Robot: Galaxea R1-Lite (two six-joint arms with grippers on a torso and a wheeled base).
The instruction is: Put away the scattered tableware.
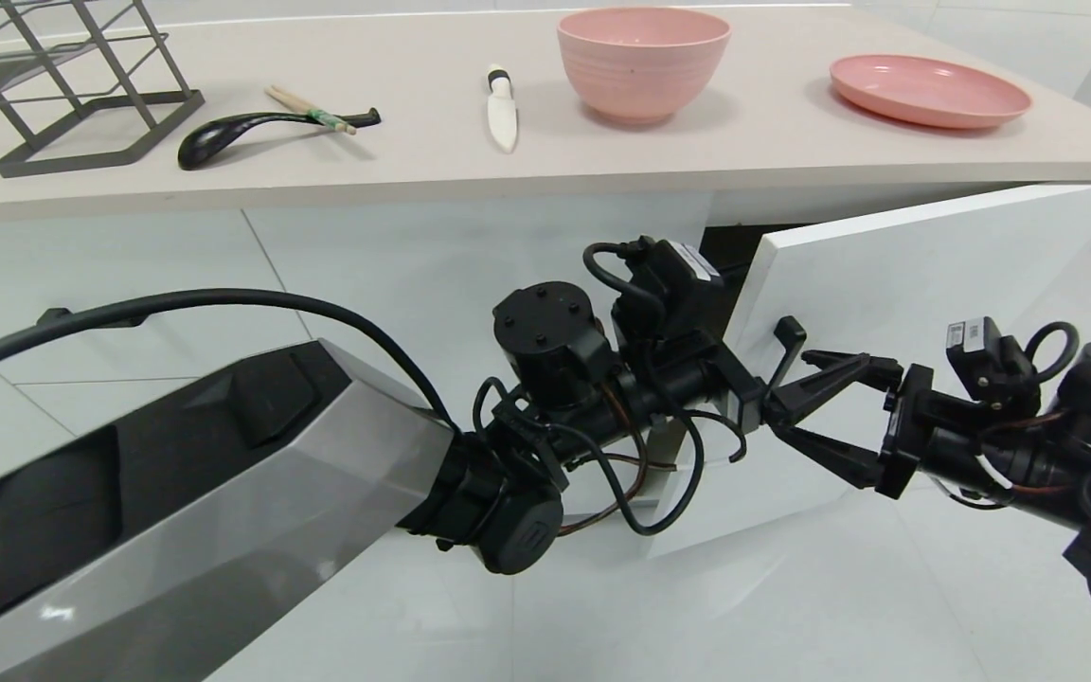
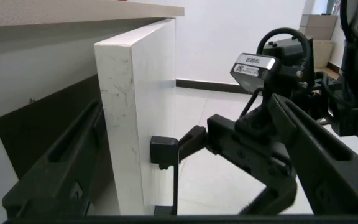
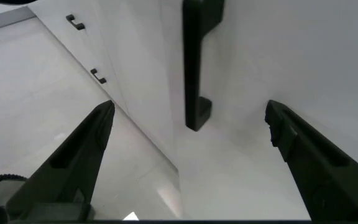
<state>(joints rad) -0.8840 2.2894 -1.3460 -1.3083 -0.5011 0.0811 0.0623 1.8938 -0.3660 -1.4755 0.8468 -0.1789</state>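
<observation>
Head view: right claw (image 1: 790, 390) spread wide at the handle (image 1: 788, 343) of the half-open cabinet door (image 1: 934, 265); left claw (image 1: 744, 398) beside the door's edge, wide open. Spoon (image 1: 223, 133), chopsticks (image 1: 309, 109), knife (image 1: 502, 106), bowl (image 1: 643, 62), plate (image 1: 929, 90) line the tabletop (image 1: 413, 161), rack (image 1: 62, 85) at its left end.

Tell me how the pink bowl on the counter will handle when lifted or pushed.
The deep pink bowl looks like moulded plastic, so it is probably stiff and light. Its base is narrower than its rim, so a push near the rim may tip it.
</observation>
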